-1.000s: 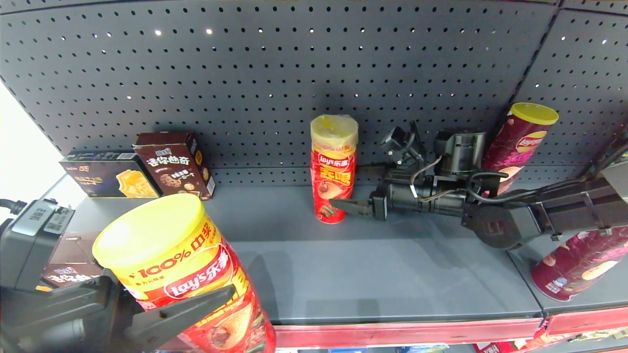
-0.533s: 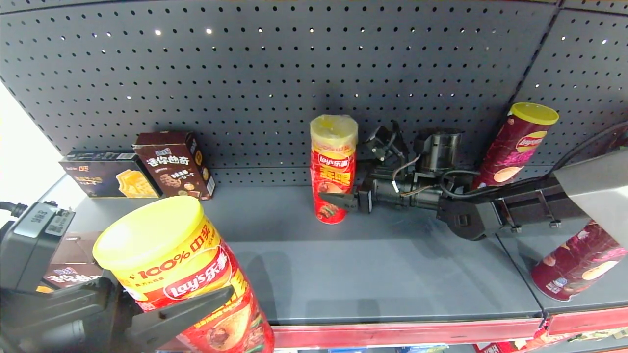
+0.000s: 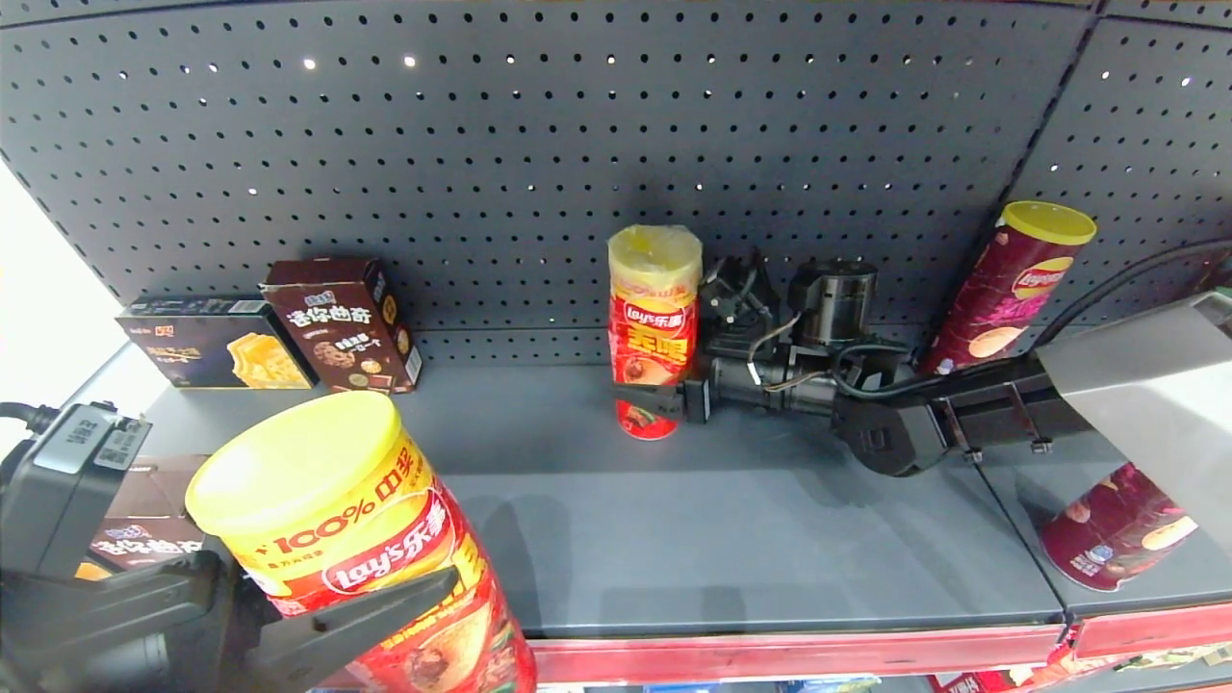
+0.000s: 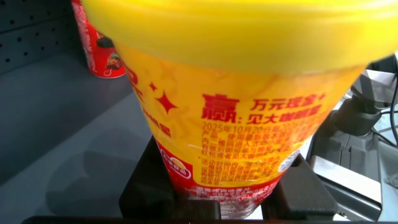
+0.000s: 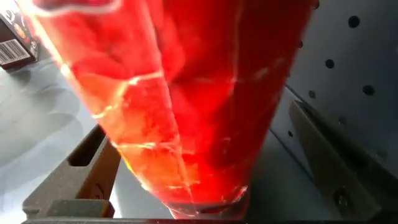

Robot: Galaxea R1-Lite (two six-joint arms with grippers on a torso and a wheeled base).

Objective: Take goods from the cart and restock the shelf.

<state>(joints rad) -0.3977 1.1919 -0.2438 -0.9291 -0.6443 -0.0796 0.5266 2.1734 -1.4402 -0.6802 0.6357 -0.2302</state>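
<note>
Your right tool (image 3: 643, 399) has slid in from 3 o'clock, its spread fingers now straddling the upright red can (image 3: 654, 318) at the shelf's (image 3: 731, 539) 12 o'clock, probably to straighten it; your left tool (image 3: 289, 616) pinches a yellow-lidded can (image 3: 337, 500) at 7 o'clock, unshelved.

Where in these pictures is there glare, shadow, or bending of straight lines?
Head view: on the pegboard the hole rows bow toward the edges, a washed-out white patch sits at the left edge, and the yellow-lidded can in the left end effector throws a soft shadow on the shelf. Right wrist view: pale glare streaks cross the red can.
</note>
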